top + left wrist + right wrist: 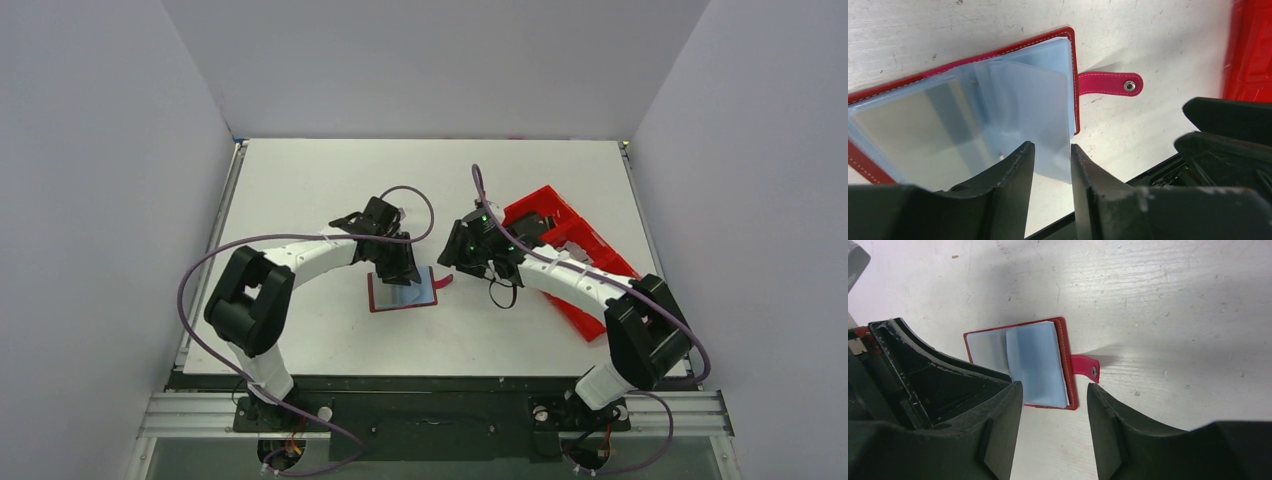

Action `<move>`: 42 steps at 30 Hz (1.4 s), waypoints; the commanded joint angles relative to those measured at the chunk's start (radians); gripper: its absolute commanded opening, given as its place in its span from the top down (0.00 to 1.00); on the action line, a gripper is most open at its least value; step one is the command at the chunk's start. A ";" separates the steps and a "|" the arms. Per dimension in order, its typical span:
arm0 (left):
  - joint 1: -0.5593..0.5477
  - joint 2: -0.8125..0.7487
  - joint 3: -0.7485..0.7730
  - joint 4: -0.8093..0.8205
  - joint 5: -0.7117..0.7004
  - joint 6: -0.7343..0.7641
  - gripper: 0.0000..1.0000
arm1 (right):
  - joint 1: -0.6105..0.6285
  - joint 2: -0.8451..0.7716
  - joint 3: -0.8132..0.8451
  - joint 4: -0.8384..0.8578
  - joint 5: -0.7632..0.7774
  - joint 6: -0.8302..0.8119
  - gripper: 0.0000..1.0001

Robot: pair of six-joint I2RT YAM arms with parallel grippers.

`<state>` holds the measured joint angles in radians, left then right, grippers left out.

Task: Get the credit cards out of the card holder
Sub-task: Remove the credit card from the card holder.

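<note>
Fingers (1015,170) of the left gripper (1052,152) stand a narrow gap apart, clamping nothing, low over the middle of the card holder (1074,75). It lies spread open on the white table (300,180) between the two arms, with its clear plastic sleeves (1033,105) fanned up and its snap strap (1108,84) pointing right. Further right, the right gripper (1054,390) hovers with its fingers (1005,425) wide and empty. Beyond it sits a red compartment tray (560,240).

The credit cards should be light, stiff and slick, while the sleeves look soft and floppy. The holder would probably lift or slide if tugged, so I would pin its cover and pinch a card by an exposed edge.

Only the left wrist view separates the sleeve layers, yet I cannot tell a card from the plastic. The right wrist view shows the holder's whole right leaf, and the overhead view alone shows both arms and the tray.
</note>
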<state>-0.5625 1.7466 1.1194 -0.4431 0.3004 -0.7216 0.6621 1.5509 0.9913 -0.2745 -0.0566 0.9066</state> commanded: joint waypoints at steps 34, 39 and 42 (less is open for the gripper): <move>0.306 -0.304 -0.108 -0.137 -0.163 0.097 0.48 | 0.247 0.351 0.435 -0.153 0.070 -0.093 0.52; 0.339 -0.341 -0.126 -0.152 -0.147 0.114 0.48 | 0.272 0.436 0.519 -0.197 0.074 -0.113 0.52; 0.350 -0.354 -0.130 -0.154 -0.138 0.119 0.48 | 0.280 0.480 0.552 -0.231 0.099 -0.118 0.52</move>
<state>-0.2287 1.4399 0.9924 -0.5892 0.1539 -0.6353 0.9295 2.0003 1.4761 -0.4538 0.0097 0.8143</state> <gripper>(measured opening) 0.522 0.475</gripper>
